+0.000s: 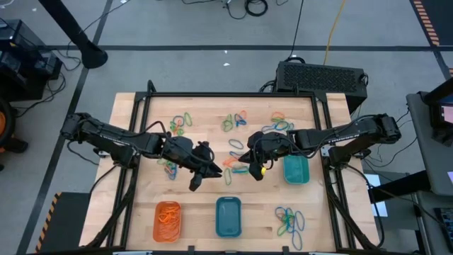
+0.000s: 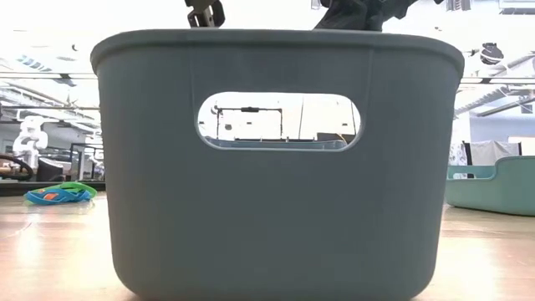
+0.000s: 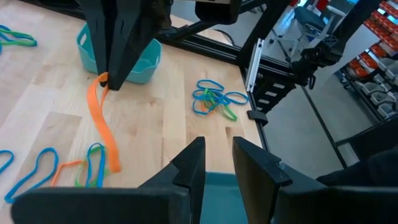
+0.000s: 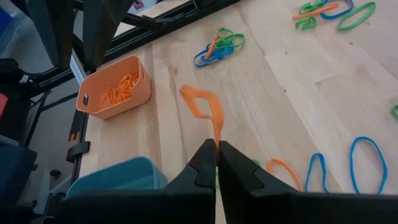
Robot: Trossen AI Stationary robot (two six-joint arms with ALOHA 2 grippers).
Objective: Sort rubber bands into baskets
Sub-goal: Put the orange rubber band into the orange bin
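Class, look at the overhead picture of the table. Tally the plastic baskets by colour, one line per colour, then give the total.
Orange shallow rounded-rectangular plastic basket: 1
Blue shallow rounded-rectangular plastic basket: 1
Teal-green shallow rounded-rectangular plastic basket: 1
Total: 3 baskets

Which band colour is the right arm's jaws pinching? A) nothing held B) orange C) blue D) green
B: in the right wrist view the right gripper has its jaws shut on an orange rubber band dangling above the table.
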